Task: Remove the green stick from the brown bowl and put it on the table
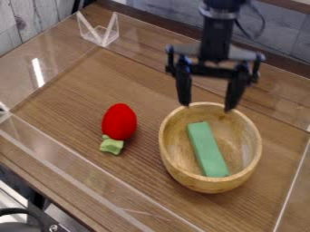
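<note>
A green stick (208, 149) lies flat inside the brown wooden bowl (179, 168) at the right of the table. My gripper (211, 97) hangs over the bowl's far rim, pointing down, its two black fingers (186, 91) spread wide with nothing between them. The fingertips stand a little above and behind the stick's far end, apart from it.
A red strawberry toy (118, 122) with a green stem lies left of the bowl. Clear plastic walls (36, 72) fence the wooden table, with a clear stand (98, 30) at the back left.
</note>
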